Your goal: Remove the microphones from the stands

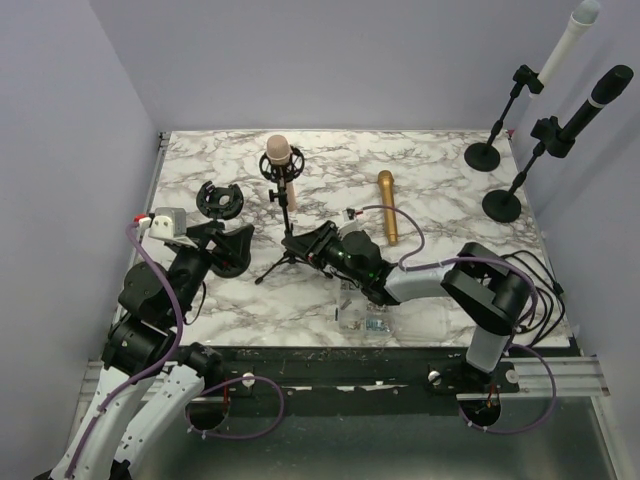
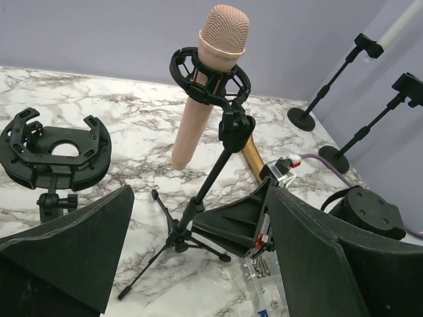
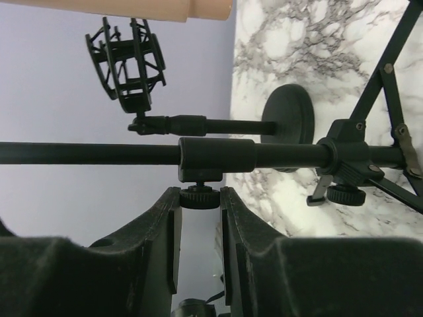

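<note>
At the middle of the table, the pink mic sits in a black ring mount on top of a tripod stand. Its mesh head points up and its body hangs tilted down through the ring, with the lower end free in the air beside the pole. From above, the mic appears over the stand, whose legs are spread on the marble.

The right gripper reaches in low from the right, close to the tripod hub. In the right wrist view, its jaws are closed in on the small knob under the collar of the pole. One finger presses each side of the knob, so the gripper is clamped on the stand.

The left gripper sits just left of the stand. Its fingers are spread wide and hold nothing. In its own view the pole stands between them, well clear of both.

Behind the left gripper is an empty mount on a short stand of its own. A gold mic lies flat on the marble, right of the tripod. At the far right, two taller stands hold a white mic and a black mic. A clear packet lies near the front edge, below the right arm.
</note>
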Controlling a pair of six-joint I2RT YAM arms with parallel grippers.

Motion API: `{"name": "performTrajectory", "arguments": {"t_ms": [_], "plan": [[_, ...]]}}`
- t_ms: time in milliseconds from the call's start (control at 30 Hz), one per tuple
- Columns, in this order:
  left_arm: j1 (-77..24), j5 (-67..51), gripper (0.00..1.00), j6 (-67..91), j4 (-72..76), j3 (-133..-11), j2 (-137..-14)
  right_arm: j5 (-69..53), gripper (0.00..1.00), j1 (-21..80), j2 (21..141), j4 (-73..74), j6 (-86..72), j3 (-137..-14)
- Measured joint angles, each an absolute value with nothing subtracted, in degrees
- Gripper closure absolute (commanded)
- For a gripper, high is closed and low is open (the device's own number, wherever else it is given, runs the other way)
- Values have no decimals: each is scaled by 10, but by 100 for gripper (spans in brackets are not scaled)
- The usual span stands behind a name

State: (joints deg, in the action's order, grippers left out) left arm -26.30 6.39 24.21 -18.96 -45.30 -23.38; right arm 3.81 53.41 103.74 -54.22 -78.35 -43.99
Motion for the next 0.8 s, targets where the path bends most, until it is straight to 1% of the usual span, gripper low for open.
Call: {"name": "performTrajectory", "arguments": {"t_ms": [133, 333, 633, 800], "plan": [[-263, 64, 15, 240, -190, -452, -234, 71, 99, 545, 1017, -402, -733, -500], [-263, 64, 15, 238, -190, -452, -234, 184, 99, 585, 1016, -227, -627, -599], [-262, 64, 16, 238, -189, -449, -234, 420, 99, 658, 1072, -52, -455, -748], [-262, 65, 16, 238, -190, -445, -235, 526, 99, 692, 1118, -10, -366, -804]]}}
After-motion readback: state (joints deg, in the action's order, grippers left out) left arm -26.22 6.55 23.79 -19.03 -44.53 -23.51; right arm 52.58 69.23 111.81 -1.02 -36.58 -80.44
